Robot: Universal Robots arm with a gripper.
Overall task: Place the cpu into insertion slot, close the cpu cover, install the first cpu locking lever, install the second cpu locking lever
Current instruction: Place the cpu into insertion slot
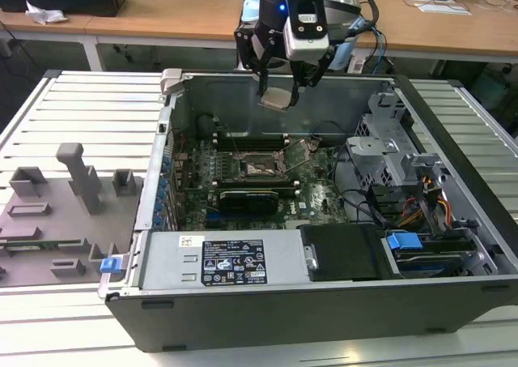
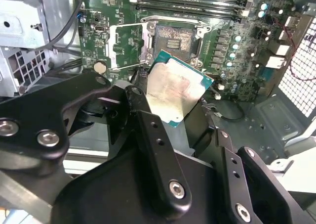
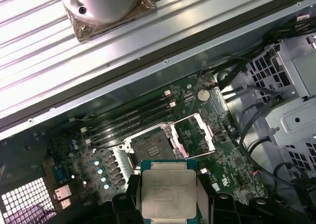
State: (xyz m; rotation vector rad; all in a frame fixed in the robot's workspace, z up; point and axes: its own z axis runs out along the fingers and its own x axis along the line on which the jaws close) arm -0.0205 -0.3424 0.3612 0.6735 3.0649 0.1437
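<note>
My gripper (image 1: 278, 90) hangs above the open computer case, shut on the cpu (image 1: 275, 99), a small square chip with a silvery top and green edge. Both wrist views show the cpu (image 2: 175, 88) (image 3: 168, 189) held flat between the black fingers (image 2: 148, 122). The insertion slot (image 1: 261, 167) (image 2: 175, 36) (image 3: 153, 147) lies bare on the green motherboard, well below the chip. The cpu cover (image 2: 126, 46) (image 3: 195, 132) is swung open beside the slot. Thin lever rods (image 1: 298, 152) stand raised next to it.
The case walls (image 1: 174, 140) ring the motherboard. Long memory slots (image 3: 133, 120) run beside the socket, and a black expansion card (image 1: 247, 198) lies in front of it. A drive cage and cables (image 1: 396, 164) fill the exterior view's right. A grey fixture tray (image 1: 65, 213) sits on the left.
</note>
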